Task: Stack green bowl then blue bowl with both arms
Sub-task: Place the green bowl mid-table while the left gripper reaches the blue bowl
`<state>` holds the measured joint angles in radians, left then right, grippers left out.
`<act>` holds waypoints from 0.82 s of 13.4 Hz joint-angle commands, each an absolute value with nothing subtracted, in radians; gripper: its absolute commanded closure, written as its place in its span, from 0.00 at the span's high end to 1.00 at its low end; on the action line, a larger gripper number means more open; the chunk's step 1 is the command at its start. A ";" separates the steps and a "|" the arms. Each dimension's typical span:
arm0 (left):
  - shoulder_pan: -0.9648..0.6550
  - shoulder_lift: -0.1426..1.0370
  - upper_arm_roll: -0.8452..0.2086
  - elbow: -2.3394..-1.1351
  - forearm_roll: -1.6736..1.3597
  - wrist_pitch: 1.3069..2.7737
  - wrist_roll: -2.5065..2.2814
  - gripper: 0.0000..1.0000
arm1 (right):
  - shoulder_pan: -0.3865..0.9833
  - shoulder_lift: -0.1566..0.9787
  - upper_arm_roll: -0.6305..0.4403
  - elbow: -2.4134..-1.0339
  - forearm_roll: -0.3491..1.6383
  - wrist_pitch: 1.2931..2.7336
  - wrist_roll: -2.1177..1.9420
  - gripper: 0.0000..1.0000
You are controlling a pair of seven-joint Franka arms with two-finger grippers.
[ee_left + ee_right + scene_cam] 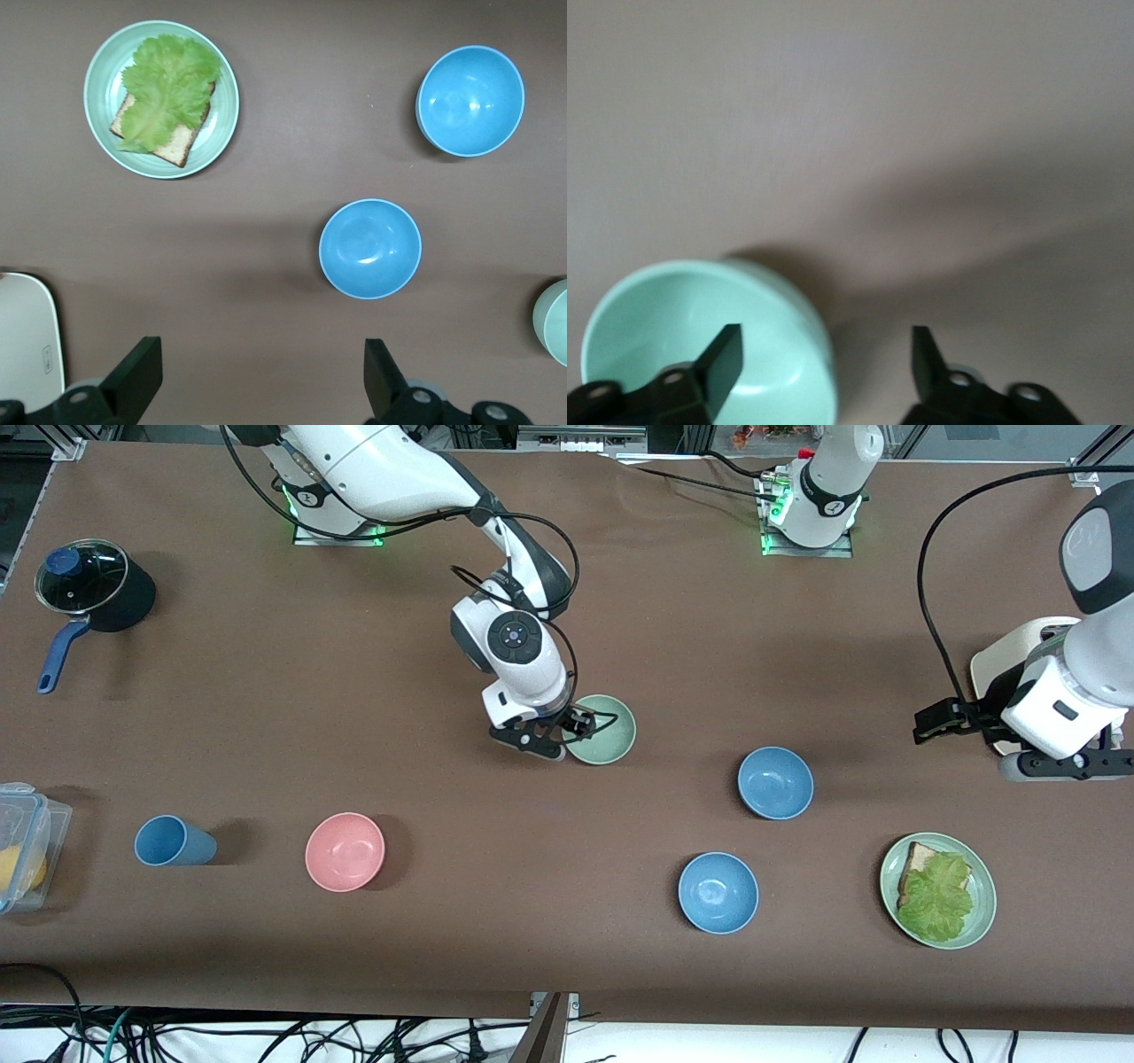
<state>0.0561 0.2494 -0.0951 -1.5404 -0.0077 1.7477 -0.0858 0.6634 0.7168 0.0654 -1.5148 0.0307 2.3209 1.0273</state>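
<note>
Mint-green and matte, the green bowl sits upright on the brown table near its middle, with the right gripper down at its rim on the side toward the right arm's end. That gripper's fingers are spread: in the right wrist view one finger hangs over the bowl's hollow and the other stands outside the wall, so the rim lies between them, released rather than pinched.

Dusty in tone, the blue bowl rests on the table toward the left arm's end, well apart from the green one. A second, glossier blue bowl lies nearer the front camera. The left gripper hovers with fingers wide apart and empty, over the table by a white object; that arm is moving.

Only the front view takes in the pink bowl, the blue cup and the pot. The left wrist view shows both blue bowls together with the plate of bread and lettuce from above, plus a sliver of the green bowl at its edge.
</note>
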 commanded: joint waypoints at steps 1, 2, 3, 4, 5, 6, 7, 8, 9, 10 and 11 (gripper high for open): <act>0.069 0.322 -0.095 -1.536 -0.055 1.759 -0.089 1.00 | 0.573 0.582 0.040 -1.525 0.028 2.173 0.848 0.99; 0.072 0.348 -0.094 -1.545 -0.073 1.763 -0.089 1.00 | 0.518 0.548 0.040 -1.525 0.029 2.122 0.772 0.99; 0.071 0.374 -0.095 -1.561 -0.075 1.784 -0.087 1.00 | 0.479 0.514 0.041 -1.526 0.031 2.073 0.699 0.99; 0.066 0.397 -0.098 -1.593 -0.078 1.836 -0.089 1.00 | 0.460 0.474 0.031 -1.531 0.029 2.024 0.643 0.99; 0.064 0.405 -0.098 -1.653 -0.103 1.923 -0.081 1.00 | 0.448 0.439 0.003 -1.535 0.031 1.982 0.594 0.99; 0.064 0.405 -0.098 -1.728 -0.148 2.019 -0.074 1.00 | 0.443 0.405 -0.024 -1.537 0.032 1.947 0.528 0.99; 0.063 0.406 -0.098 -1.796 -0.185 2.114 -0.063 1.00 | 0.436 0.365 -0.056 -1.548 0.032 1.909 0.455 0.99; 0.058 0.422 -0.100 -1.848 -0.187 2.194 -0.036 1.00 | 0.433 0.324 -0.086 -1.558 0.041 1.876 0.401 0.99; 0.058 0.445 -0.100 -1.873 -0.195 2.250 -0.003 1.00 | 0.431 0.284 -0.125 -1.565 0.076 1.829 0.350 0.99; 0.061 0.478 -0.100 -1.870 -0.201 2.272 0.015 1.00 | 0.433 0.247 -0.171 -1.566 0.113 1.775 0.289 0.99; 0.061 0.510 -0.100 -1.864 -0.242 2.287 0.018 1.00 | 0.431 0.221 -0.210 -1.568 0.132 1.728 0.225 0.99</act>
